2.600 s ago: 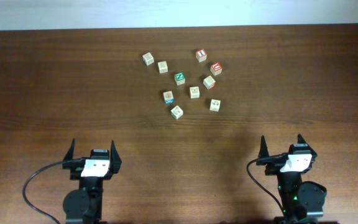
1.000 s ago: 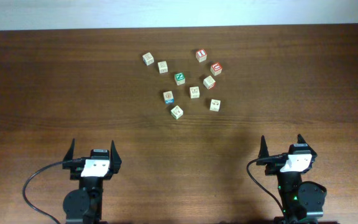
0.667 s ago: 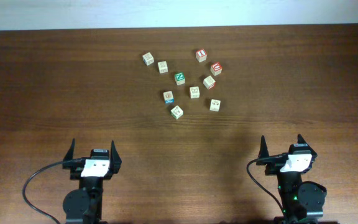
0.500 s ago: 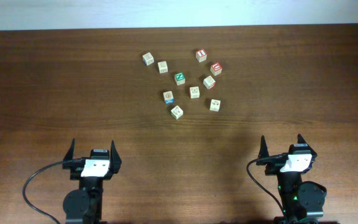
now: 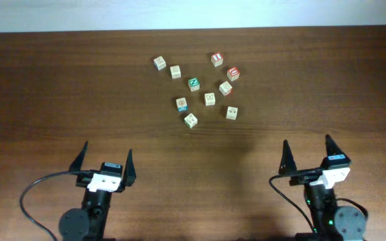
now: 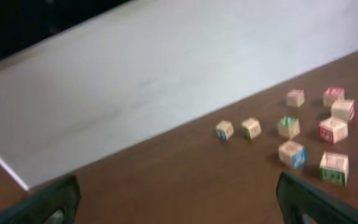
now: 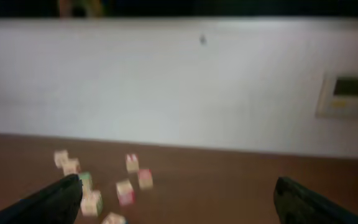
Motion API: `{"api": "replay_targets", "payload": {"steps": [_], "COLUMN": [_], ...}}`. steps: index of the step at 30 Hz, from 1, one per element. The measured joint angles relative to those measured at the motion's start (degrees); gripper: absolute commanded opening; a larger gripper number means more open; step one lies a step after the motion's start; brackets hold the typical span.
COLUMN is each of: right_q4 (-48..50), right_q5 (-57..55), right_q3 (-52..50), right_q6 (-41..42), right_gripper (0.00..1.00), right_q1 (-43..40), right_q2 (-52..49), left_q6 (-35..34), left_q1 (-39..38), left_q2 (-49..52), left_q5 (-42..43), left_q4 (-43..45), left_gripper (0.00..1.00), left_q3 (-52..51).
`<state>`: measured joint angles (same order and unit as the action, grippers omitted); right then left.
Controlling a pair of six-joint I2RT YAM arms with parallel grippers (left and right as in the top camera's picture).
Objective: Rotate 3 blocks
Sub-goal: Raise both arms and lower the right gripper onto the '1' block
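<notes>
Several small alphabet blocks lie scattered at the table's far middle. Among them are a pale block with a blue side [image 5: 181, 104] [image 6: 292, 154], a pale block [image 5: 210, 99] to its right and another pale block [image 5: 191, 120] nearest the front. My left gripper [image 5: 106, 152] [image 6: 179, 200] is open and empty near the front left, well short of the cluster. Open and empty too, my right gripper [image 5: 307, 146] [image 7: 178, 191] sits near the front right. The right wrist view shows the blocks only as a blur at lower left.
A green-letter cube [image 5: 194, 84] and two red-faced cubes [image 5: 232, 73] [image 5: 217, 59] sit in the same cluster, with two pale cubes [image 5: 159, 63] [image 5: 175, 71] at its far left. A white wall [image 6: 166, 74] lies beyond the table's far edge.
Both grippers have just stirred: in the overhead view their fingers now reach slightly farther up the table and look longer. The blocks have not moved.
</notes>
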<state>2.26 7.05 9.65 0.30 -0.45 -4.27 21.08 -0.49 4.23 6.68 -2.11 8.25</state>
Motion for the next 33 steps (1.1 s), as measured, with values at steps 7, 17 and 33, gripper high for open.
{"api": "replay_targets", "payload": {"steps": [7, 17, 33], "right_q4": [-13.5, -51.4, -43.8], "right_q5": [7.3, 15.8, -11.2], "right_q3": [29.7, 73.8, 77.8], "right_q6": [0.6, 1.0, 33.8], "right_gripper": [0.98, 0.98, 0.45], "right_q1": [0.0, 3.7, 20.7], "right_q2": [-29.1, -86.4, -114.7], "left_q6": [0.4, 1.0, -0.7], "left_q1": [0.0, -0.2, -2.9], "left_q2": [24.7, 83.4, 98.3], "left_q5": [3.3, 10.6, 15.5], "left_q4": [-11.6, -45.1, -49.1], "left_gripper": [0.99, 0.99, 0.99], "left_q3": [26.4, 77.2, 78.1]}}
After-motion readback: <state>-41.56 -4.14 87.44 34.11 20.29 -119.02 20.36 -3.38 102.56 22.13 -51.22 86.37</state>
